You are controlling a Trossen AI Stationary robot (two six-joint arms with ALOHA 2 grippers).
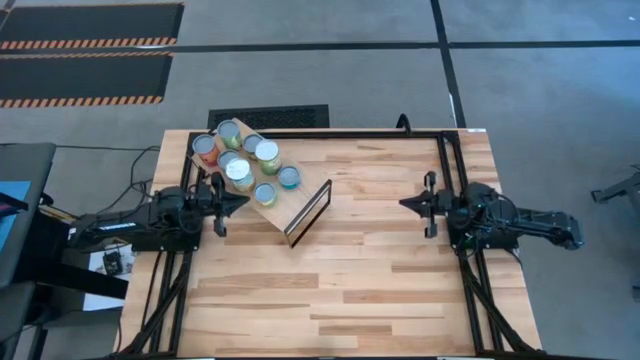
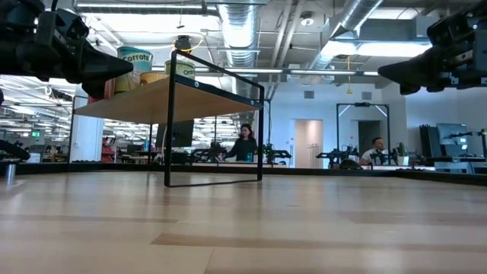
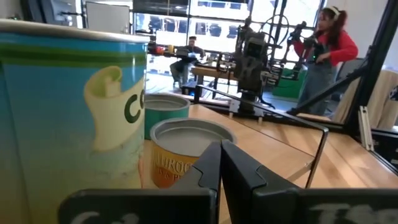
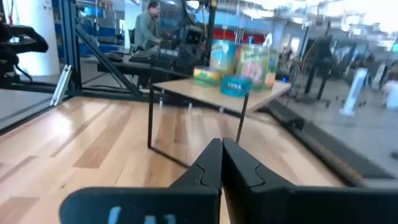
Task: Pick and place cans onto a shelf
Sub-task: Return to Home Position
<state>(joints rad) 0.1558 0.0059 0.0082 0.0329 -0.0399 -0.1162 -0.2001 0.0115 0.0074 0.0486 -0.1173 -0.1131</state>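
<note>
Several cans (image 1: 240,160) stand upright on their bases on the shelf (image 1: 293,198), a light wood board on thin dark legs at the table's far left. In the low view, cans (image 2: 135,61) show on top of the shelf (image 2: 167,95). My left gripper (image 1: 243,201) is shut and points level toward the table's right edge, its tip by the shelf's left side, close to a large blue can (image 3: 68,118) and an orange can (image 3: 180,149). My right gripper (image 1: 403,203) is shut, level, at the table's right, facing the shelf (image 4: 217,93) and its cans (image 4: 239,62).
Bare planked tabletop (image 1: 350,290) lies between the arms and toward the near edge. Black frame rails (image 1: 460,180) run along the table's sides. The shelf's dark-framed end panel (image 1: 308,213) faces the table's middle. People and workbenches (image 2: 245,143) show in the room beyond.
</note>
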